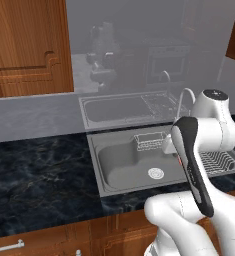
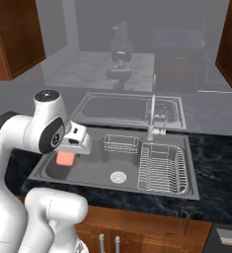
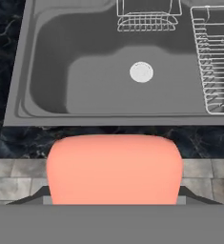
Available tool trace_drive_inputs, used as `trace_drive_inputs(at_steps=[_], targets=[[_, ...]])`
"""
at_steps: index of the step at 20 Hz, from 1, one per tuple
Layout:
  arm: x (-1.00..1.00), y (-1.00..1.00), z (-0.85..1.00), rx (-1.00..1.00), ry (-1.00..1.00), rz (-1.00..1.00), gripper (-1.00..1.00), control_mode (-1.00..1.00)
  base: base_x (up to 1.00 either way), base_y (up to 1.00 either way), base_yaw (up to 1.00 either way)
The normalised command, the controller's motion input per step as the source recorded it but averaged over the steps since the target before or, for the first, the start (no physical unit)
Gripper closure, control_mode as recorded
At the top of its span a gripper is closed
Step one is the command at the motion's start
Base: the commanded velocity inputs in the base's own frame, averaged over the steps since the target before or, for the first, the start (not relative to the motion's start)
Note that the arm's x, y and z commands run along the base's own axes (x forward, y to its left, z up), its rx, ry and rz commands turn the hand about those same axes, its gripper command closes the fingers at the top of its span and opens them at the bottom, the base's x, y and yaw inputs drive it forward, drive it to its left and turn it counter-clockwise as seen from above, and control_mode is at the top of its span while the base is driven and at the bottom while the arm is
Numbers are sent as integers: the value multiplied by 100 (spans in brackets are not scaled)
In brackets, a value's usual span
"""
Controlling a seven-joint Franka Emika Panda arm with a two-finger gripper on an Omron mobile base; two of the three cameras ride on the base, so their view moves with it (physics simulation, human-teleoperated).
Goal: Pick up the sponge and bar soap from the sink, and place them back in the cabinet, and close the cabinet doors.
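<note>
The end effector (image 3: 114,202) held the soap (image 3: 114,169), jaws closed on its sides; in the hand view the pink bar sat nearest the camera, flat and level, hiding the fingertips. From the right base view the same soap (image 2: 65,158) hung under the hand, raised above the left part of the sink (image 2: 53,170) and clear of the basin floor.

Just beyond the soap in the hand view ran the dark marble table (image 3: 4,138) edge, then the sink rim (image 3: 18,95), then the basin with its white drain (image 3: 141,72). Farther off stood the small wire rack (image 3: 147,19) against the back wall and the ribbed drainer (image 3: 216,62) to the side. The faucet (image 2: 152,118) rose behind the basin, and past it the hazy mirrored wall.

The step in hand looked like the carry to the cabinet. To do it well, the grip should stay firm, since a smooth rounded bar would likely slip if squeezed loosely or tilted. Lifting straight up first would keep the soap off the rim and the faucet before swinging toward the wooden cabinet (image 1: 29,50) at upper left. Whether its doors stood open could not be told. The sponge's place could not be made out
</note>
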Motion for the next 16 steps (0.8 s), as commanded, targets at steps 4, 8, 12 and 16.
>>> trace_drive_inputs(at_steps=[4, 8, 12, 16], targets=[[-8, -1, 27, 0, 0, 0, 100, -100, 0, 0, 0], [0, 0, 17, 0, 0, 0, 100, -100, 0, 0, 0], [0, 0, 23, 0, 0, 2, 100, -100, 0, 0, 0], [0, 0, 25, 0, 0, 0, 100, -100, 0, 0, 0]])
